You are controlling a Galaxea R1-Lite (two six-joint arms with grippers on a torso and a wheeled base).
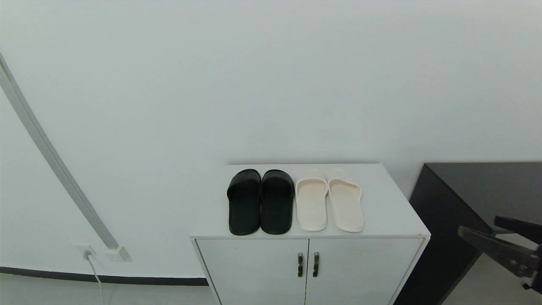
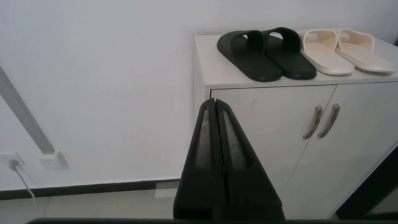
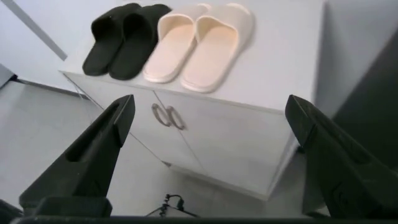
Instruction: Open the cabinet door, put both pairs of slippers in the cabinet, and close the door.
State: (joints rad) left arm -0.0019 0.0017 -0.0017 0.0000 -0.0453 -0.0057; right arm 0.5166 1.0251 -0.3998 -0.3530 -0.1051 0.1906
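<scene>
So the white cabinet is what's holding everything. Two pairs of slippers sit flat on its top, side by side in one row, toes toward the back edge and heels close to the front edge. The black pair is left of centre. The cream pair is right next to it, just right of centre, and the two inner slippers pretty much touch. Both doors below are shut, with dark handles side by side where they meet.
</scene>
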